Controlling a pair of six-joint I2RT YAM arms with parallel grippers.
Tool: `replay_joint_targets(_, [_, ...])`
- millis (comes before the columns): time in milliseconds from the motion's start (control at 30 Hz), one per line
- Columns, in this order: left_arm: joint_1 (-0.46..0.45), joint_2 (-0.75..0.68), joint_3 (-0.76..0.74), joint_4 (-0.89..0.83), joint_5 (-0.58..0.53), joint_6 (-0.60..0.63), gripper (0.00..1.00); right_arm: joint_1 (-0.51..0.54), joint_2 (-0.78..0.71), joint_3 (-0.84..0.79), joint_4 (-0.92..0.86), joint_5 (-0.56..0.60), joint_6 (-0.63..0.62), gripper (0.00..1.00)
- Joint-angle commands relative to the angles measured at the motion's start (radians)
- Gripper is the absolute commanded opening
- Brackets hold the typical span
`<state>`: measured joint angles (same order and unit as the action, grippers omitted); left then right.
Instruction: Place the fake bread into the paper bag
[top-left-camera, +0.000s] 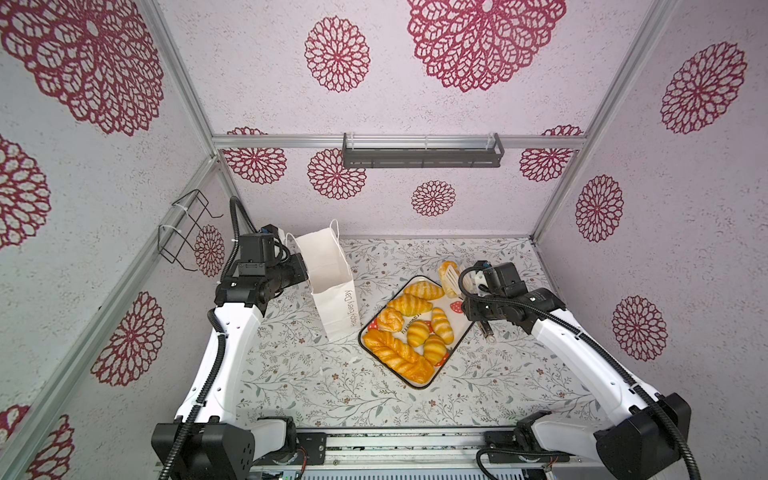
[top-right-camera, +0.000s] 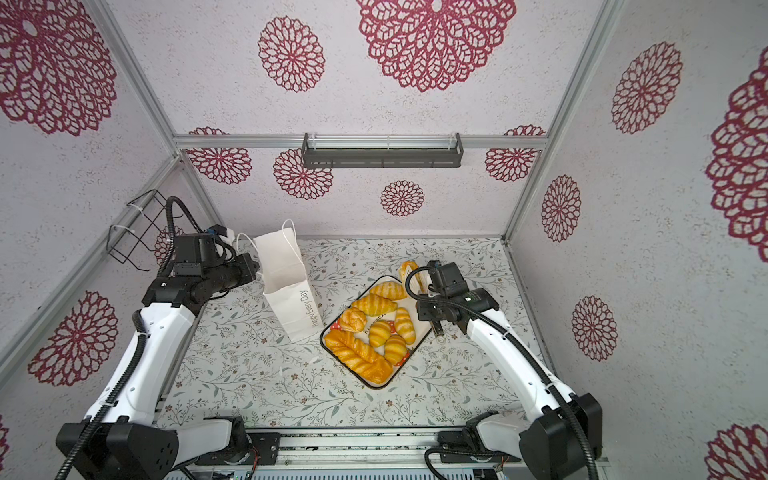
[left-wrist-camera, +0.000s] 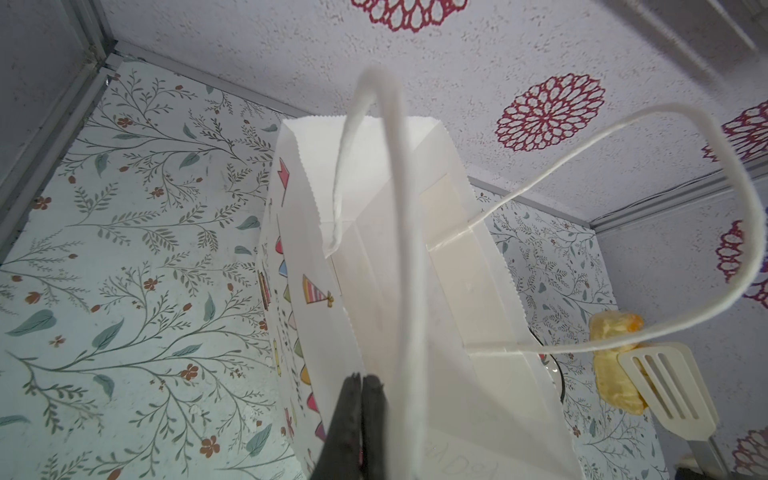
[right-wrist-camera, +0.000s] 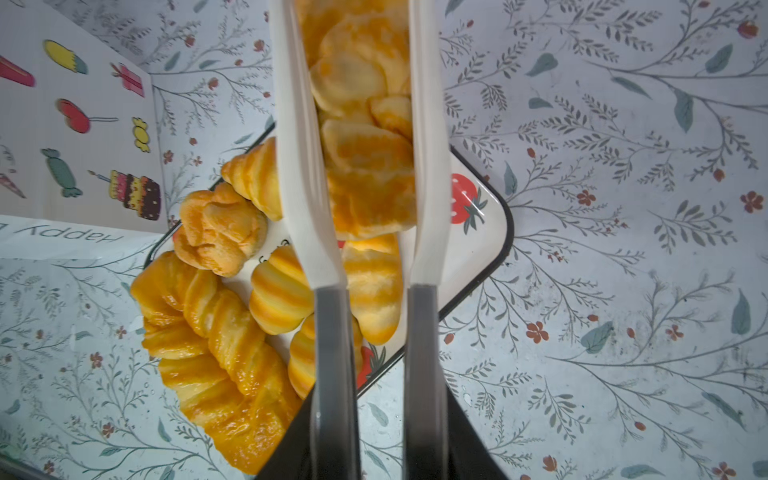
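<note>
Glossy ridged pastry (right-wrist-camera: 365, 174) between smooth white tongs (right-wrist-camera: 424, 166).

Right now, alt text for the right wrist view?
White tongs with steel handles, squeezed in the right claw, pinch a golden toy pastry. Behind them a strawberry-print tray holds croissants and a plaited loaf on the floral tabletop, the party-print paper bag at its side.

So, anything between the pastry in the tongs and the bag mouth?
Yes, the tray of pastries. It lies between the pastry in the tongs and the bag, its rim pinched by the left gripper. One cord handle stands up on that side of the mouth and might snag.
</note>
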<state>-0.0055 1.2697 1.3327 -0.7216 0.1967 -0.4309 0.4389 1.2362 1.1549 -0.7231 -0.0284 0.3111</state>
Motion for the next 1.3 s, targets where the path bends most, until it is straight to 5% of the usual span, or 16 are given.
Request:
replay_joint_targets(0, [0.006, -0.011, -0.003, 0.020, 0.005, -0.012, 0.02, 0.029, -0.037, 0.078, 0.013, -0.035, 0.030, 0.21])
replay_joint_targets(1267, [0.002, -0.050, -0.043, 0.048, 0.012, -0.073, 0.00, 0.453, 0.213, 0.577, 0.138, -0.134, -0.012, 0.21])
